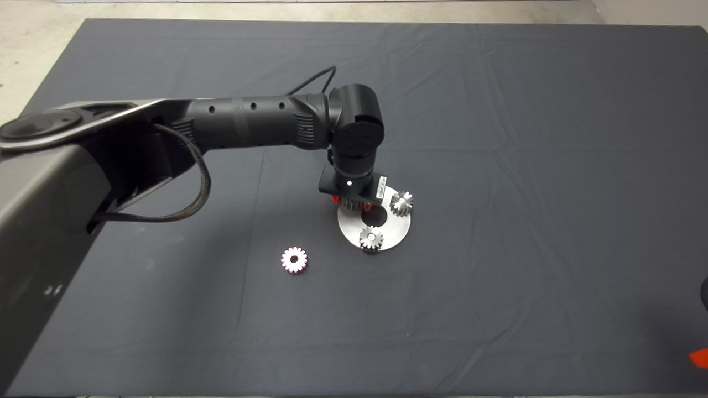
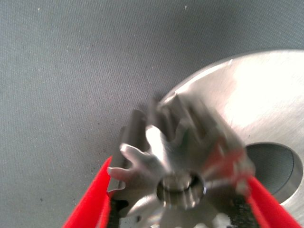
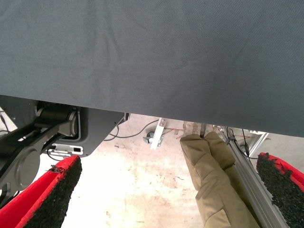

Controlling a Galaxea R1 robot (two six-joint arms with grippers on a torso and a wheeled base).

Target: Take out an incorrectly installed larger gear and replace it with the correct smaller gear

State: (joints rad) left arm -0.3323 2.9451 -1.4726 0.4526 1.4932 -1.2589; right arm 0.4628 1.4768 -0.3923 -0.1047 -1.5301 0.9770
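My left gripper (image 1: 354, 203) is over the far-left rim of the round steel plate (image 1: 399, 228). In the left wrist view the gripper (image 2: 180, 211) has its red fingers (image 2: 90, 206) shut on the larger gear (image 2: 175, 156), which looks blurred at the plate's edge (image 2: 266, 90). From above only a few of that gear's teeth (image 1: 348, 204) show under the gripper. The smaller gear (image 1: 293, 259) lies flat on the mat, front-left of the plate, apart from both grippers. My right gripper (image 3: 166, 199) is open and parked; its tip (image 1: 698, 358) shows at the lower right edge.
Two more small gears stand on the plate, one at its far right (image 1: 402, 203) and one at its near edge (image 1: 371, 239). The plate has a dark centre hole (image 1: 376, 216). A person's leg (image 3: 209, 180) and a frame show beyond the mat's edge in the right wrist view.
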